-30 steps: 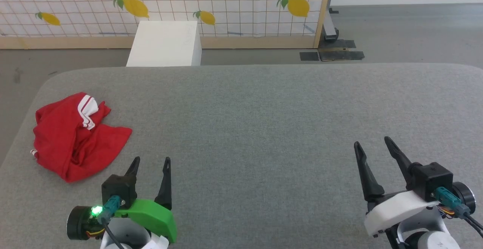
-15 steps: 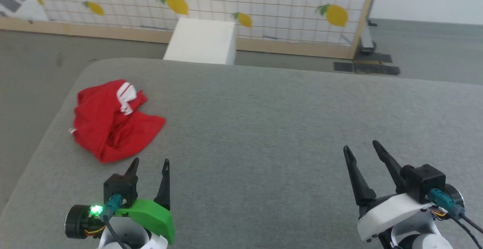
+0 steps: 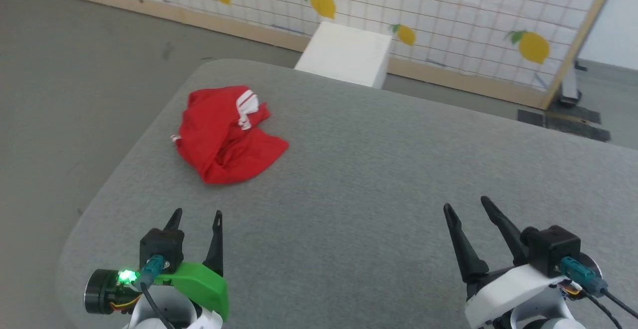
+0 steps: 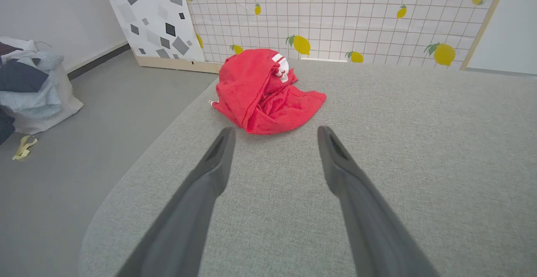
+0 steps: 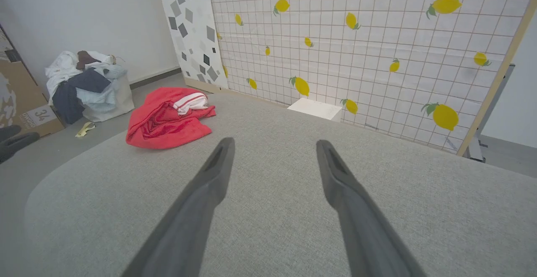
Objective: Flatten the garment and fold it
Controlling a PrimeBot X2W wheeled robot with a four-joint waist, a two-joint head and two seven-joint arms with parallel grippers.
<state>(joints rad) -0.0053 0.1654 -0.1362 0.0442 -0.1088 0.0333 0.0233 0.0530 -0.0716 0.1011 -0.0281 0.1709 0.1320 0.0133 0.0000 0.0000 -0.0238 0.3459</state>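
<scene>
Left fingers (image 3: 215, 249) spread wide, nothing in them, over the near left corner of the worktop (image 3: 379, 179). Right fingers (image 3: 459, 244) same: spread wide, empty, over the near right part, well apart from the left pair. Both point toward the far edge.

Shirt (image 3: 227, 132) lies crumpled in a heap near the far left corner, close to the left edge. Not flattened, not folded. Mostly red cloth showing; a white band with red stripes sits on top at the far side.

Left wrist view: the heap is straight ahead of my left tips, no contact. Right wrist view: the heap is off to the left, well apart.

White box (image 3: 349, 52) on the floor just past the far edge, with a lemon-print screen (image 3: 448, 15) behind it.
</scene>
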